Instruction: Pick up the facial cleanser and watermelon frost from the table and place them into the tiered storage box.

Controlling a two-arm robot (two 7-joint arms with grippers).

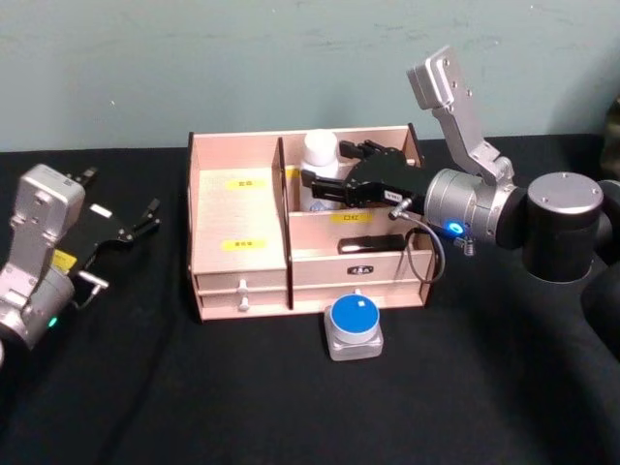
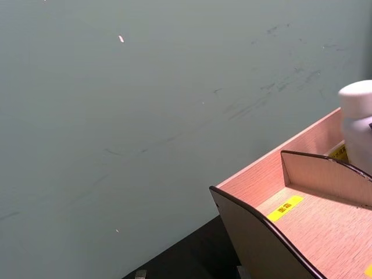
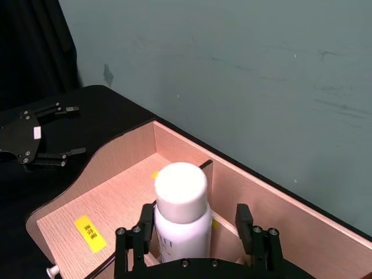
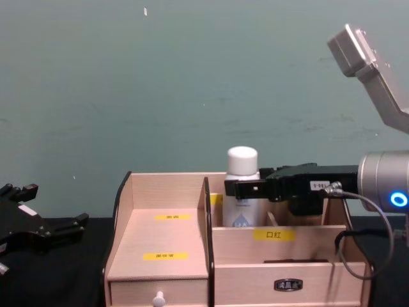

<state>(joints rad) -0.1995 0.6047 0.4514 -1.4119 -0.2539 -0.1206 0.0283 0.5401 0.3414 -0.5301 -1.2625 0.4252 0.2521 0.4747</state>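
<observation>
Right gripper [image 1: 325, 166], jaws released, is straddling the facial cleanser [image 1: 321, 145] standing in the tiered storage box [image 1: 237, 147]; left gripper [image 1: 145, 219] is idling open-jawed at left.

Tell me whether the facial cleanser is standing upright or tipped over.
Upright: the facial cleanser stands cap-up in the tiered storage box's back compartment, the open right hand straddling it.

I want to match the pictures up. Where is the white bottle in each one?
Head view: the facial cleanser stands in the tiered storage box's back right compartment, with the open right pincer around it.
Left wrist view: behind the box's divider.
Right wrist view: close up, between the pincer's fingers.
Chest view: middle, poking above the box.
Shared landmark: the box's divider.
The left pincer is parked open, far left.
</observation>
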